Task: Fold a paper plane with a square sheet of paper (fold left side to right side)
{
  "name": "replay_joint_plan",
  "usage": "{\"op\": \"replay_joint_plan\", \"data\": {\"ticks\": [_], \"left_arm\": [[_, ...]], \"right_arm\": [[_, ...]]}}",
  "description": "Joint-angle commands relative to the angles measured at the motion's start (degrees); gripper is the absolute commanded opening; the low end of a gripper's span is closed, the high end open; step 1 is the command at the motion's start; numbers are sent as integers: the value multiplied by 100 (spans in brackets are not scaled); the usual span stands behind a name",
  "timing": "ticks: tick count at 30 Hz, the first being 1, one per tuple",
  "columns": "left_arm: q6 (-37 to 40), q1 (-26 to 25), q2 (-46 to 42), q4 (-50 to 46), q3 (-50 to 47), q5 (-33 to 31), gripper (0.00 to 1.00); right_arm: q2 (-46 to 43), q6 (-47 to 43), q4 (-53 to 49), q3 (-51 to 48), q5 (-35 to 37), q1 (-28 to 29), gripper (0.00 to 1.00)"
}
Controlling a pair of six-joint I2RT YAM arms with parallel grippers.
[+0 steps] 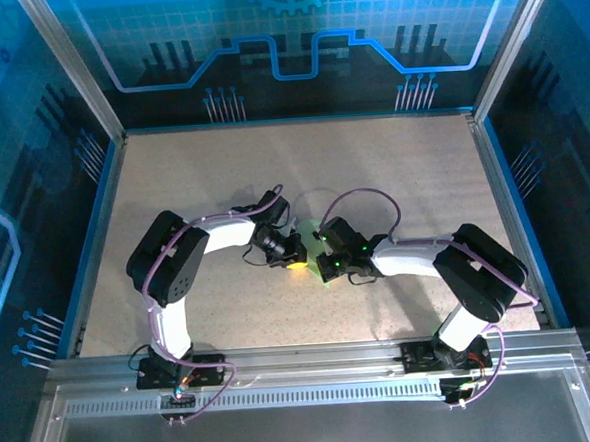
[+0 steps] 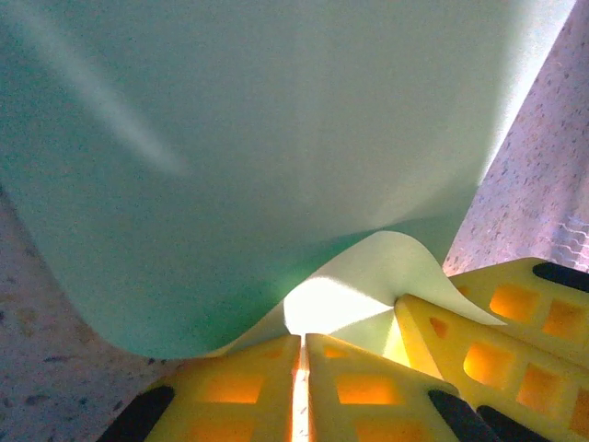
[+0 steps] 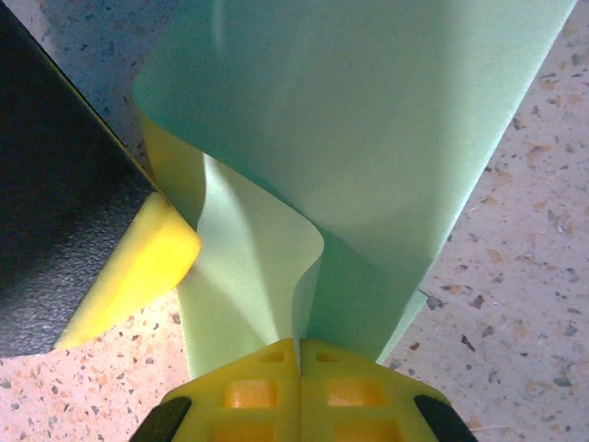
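The square sheet of paper [image 2: 276, 138] is pale green and lifted off the table, bowed and curled between my two grippers. My left gripper [image 2: 303, 337] is slightly open at its near edge, yellow fingers close together with a thin slit of light between them. My right gripper [image 3: 299, 343] is shut on a pinched fold of the same sheet [image 3: 368, 138], which rises away from it. The right gripper's yellow fingers [image 2: 497, 350] sit just right of the left ones. The left gripper's yellow finger [image 3: 138, 267] touches the sheet's left edge. From above, both grippers [image 1: 295, 253] [image 1: 322, 249] meet at the table's middle.
The speckled beige table [image 1: 372, 166] stretches all round the grippers. Blue-edged walls and metal posts [image 1: 497, 78] fence it at the back and sides. A metal rail [image 1: 304, 361] with the arm bases runs along the near edge.
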Motion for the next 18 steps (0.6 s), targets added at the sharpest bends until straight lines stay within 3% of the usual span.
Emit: {"op": "replay_joint_plan", "data": {"ticks": [1, 18], "left_arm": [[48, -20, 303, -489, 53, -454, 13], [-148, 205, -563, 25, -12, 155, 13]], "right_arm": [[164, -81, -486, 96, -81, -89, 7], [257, -55, -433, -3, -84, -122, 6]]}}
